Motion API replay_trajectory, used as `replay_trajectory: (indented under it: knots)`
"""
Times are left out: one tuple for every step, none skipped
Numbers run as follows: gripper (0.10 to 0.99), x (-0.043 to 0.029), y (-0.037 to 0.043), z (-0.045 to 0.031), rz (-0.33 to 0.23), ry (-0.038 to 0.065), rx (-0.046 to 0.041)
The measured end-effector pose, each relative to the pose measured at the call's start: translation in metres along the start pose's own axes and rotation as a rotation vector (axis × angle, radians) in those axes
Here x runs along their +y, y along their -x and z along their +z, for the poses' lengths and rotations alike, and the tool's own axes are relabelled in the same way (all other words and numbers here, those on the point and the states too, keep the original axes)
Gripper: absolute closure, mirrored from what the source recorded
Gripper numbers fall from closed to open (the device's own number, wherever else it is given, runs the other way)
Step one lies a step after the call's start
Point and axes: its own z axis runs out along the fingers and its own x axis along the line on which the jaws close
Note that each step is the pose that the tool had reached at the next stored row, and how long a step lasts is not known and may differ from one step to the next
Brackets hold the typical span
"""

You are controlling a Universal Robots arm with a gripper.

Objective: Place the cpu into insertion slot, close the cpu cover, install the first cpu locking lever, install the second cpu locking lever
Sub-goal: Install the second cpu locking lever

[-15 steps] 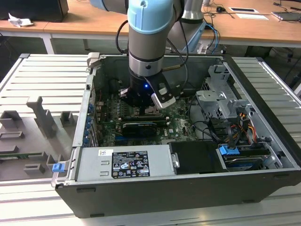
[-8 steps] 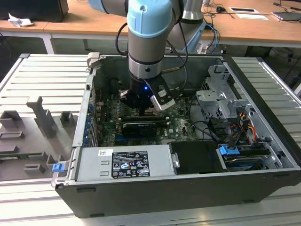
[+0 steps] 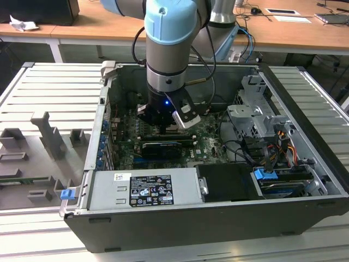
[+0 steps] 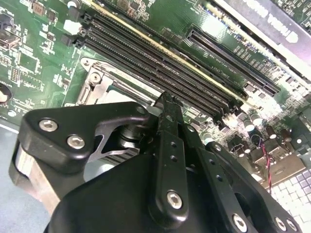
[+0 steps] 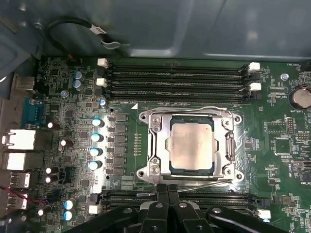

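We found the computer case (image 3: pixel 218 218) open, its motherboard (image 5: pixel 272 97) exposed. Beside the memory slots (image 5: pixel 175 80) sat the insertion slot (image 5: pixel 153 145), cpu cover (image 5: pixel 222 145) down over the cpu (image 5: pixel 190 145). The gripper (image 5: pixel 167 187), fingers pressed together holding nothing, hovered at a locking lever (image 5: pixel 194 179); we judged lever installation underway, demanding fine alignment.

The cpu (image 5: pixel 191 145) sat flat in the insertion slot (image 5: pixel 151 145), pale silvery-beige face up, squared to the socket sides. The cpu cover (image 5: pixel 228 145) was down over it, a thin silvery plate whose square window framed the chip face, with thin wire levers running along two opposite edges of the socket. The socket sat on the green board just beside the long black memory slots, a corner of its silvery frame (image 4: pixel 95 82) visible in the second wrist view.
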Motion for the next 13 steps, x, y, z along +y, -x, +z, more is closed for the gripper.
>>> replay_trajectory:
  knots:
    - [0.980, -0.0003, -0.0003, 0.0003, 0.000, 0.001, 0.0001]
    - [0.980, -0.0003, -0.0004, 0.0002, 0.000, 0.001, 0.0002]
    - [0.980, -0.0005, -0.0017, 0.0002, 0.000, 0.004, 0.0000]
    - [0.980, -0.0005, -0.0033, 0.0003, 0.000, 0.007, -0.0001]
    - [0.980, -0.0005, -0.0049, 0.0003, 0.000, 0.010, -0.0001]
    - [0.980, -0.0006, -0.0064, 0.0004, 0.000, 0.013, -0.0002]
    - [0.980, -0.0008, -0.0070, 0.0006, 0.000, 0.015, -0.0003]
    - [0.980, -0.0013, -0.0079, 0.0008, 0.000, 0.021, -0.0004]
    - [0.980, -0.0015, -0.0083, 0.0009, 0.000, 0.024, -0.0004]
    - [0.980, -0.0017, -0.0092, 0.0011, 0.000, 0.030, -0.0006]
    - [0.980, -0.0019, -0.0101, 0.0013, 0.000, 0.036, -0.0008]
    - [0.980, -0.0019, -0.0108, 0.0014, 0.000, 0.040, -0.0009]
    - [0.980, -0.0020, -0.0112, 0.0015, 0.000, 0.043, -0.0009]
